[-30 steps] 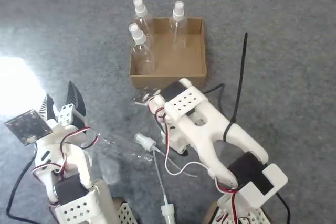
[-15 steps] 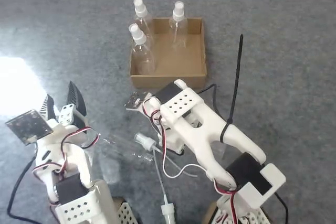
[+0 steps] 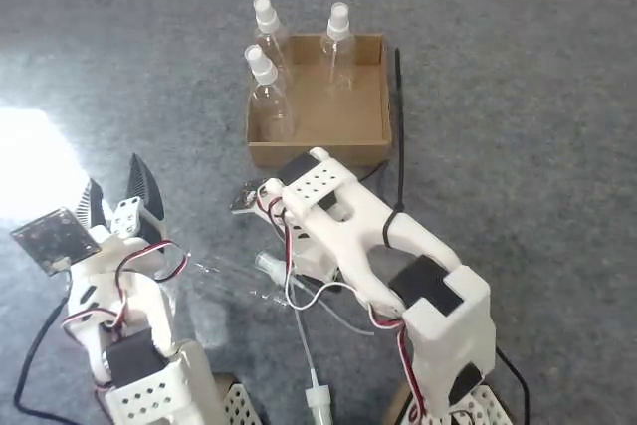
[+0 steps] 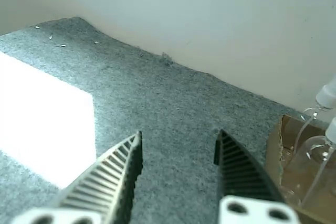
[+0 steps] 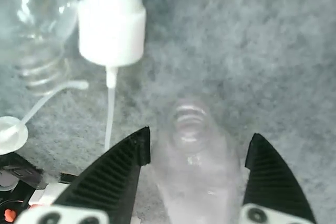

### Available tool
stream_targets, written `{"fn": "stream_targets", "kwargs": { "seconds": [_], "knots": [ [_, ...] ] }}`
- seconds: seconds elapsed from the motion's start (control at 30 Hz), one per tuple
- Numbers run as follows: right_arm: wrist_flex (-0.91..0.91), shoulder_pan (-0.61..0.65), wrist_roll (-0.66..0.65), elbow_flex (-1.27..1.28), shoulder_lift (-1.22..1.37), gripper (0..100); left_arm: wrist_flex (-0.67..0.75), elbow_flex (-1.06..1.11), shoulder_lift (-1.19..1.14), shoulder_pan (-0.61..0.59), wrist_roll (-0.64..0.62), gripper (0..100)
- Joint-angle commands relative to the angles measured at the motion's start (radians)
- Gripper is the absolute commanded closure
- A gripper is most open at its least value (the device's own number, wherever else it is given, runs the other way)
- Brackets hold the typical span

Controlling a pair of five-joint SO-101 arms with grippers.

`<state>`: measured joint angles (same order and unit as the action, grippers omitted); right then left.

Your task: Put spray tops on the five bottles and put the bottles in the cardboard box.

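Right tool (image 5: 199,135): jaws apart, flanking an uncapped bottle (image 5: 193,187) that lies on the tabletop (image 3: 518,146). Left tool (image 4: 178,135): jaws apart, holding nothing. Three capped bottles (image 3: 271,97) stand in the cardboard box (image 3: 386,97). A spray top (image 5: 111,19) lies near the uncapped bottle.

Three bottles (image 3: 270,97) stand in the cardboard box (image 3: 318,153); another bottle (image 3: 229,279) lies before it.

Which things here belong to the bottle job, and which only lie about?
Job: cardboard box; three capped bottles inside; uncapped bottle between the right jaws; second uncapped bottle; two loose spray tops.
Other: grey table surface; bright patch of light.
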<state>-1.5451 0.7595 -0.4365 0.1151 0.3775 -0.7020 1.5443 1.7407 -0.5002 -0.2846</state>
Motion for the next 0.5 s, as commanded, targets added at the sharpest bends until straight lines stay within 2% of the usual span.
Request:
{"fn": "stream_targets", "kwargs": {
  "seconds": [0.0,0.2,0.47],
  "knots": [
    [-0.013,-0.039,-0.011,-0.055,-0.016,73.5,0.026,-0.012,0.009,-0.003,-0.005,79],
    [-0.085,-0.039,-0.011,-0.055,-0.051,73.1,0.026,-0.012,0.009,-0.003,-0.005,79],
    [-0.09,-0.047,-0.011,-0.055,-0.053,73.2,0.026,-0.012,0.009,-0.003,-0.005,79]
  ]
}}
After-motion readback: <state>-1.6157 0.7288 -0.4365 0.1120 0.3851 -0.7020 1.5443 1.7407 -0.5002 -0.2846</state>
